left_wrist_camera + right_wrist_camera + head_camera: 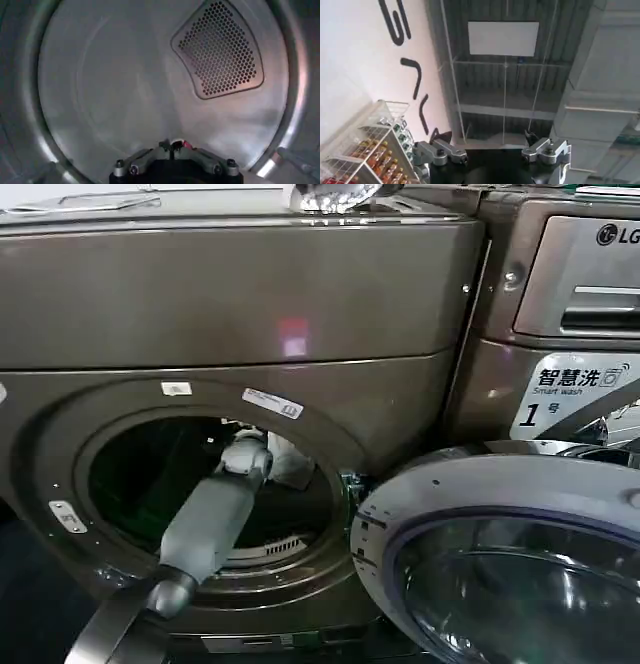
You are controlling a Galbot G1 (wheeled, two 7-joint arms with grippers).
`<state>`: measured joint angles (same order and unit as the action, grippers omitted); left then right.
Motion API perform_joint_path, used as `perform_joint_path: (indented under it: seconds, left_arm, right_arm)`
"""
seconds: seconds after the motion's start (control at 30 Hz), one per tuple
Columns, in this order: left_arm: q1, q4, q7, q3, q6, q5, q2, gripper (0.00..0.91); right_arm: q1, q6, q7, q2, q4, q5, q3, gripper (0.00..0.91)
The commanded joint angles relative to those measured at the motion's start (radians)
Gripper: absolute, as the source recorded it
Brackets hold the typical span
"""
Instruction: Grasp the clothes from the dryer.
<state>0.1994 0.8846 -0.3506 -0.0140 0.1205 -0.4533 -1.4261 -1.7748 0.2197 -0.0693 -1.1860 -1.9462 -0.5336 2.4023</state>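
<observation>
Left arm deep in the dryer, reaching for the laundry

The dryer (240, 294) stands with its round port wide open and its door (500, 554) swung out at the lower right, so there's plenty of room around the arm. The left gripper (250, 456) is inside the drum, near the port's upper rim; a pale bit of the clothes (290, 462) sits just beside it, and the wrist view shows a white-and-red scrap (178, 144) at the claw — closed on it or not, I can't tell. The risk as I judge it: fabric snagging on the port rim or slipping free on the way out. The right gripper (492, 150) points at the ceiling, jaws spread wide, holding nothing.
</observation>
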Motion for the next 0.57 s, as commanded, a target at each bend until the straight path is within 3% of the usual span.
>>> perform_joint_path:
  seconds: [0.03, 0.57]
  left_arm:
    - [-0.001, -0.004, -0.015, 0.004, -0.002, 0.022, -0.002, 0.000]
    - [-0.001, -0.007, -0.004, 0.003, -0.007, 0.020, 0.005, 0.000]
  right_arm:
    - [0.000, 0.001, -0.001, 0.001, 0.001, 0.000, 0.001, 0.907]
    - [0.005, 0.001, 0.001, -0.004, -0.002, 0.002, -0.004, 0.907]
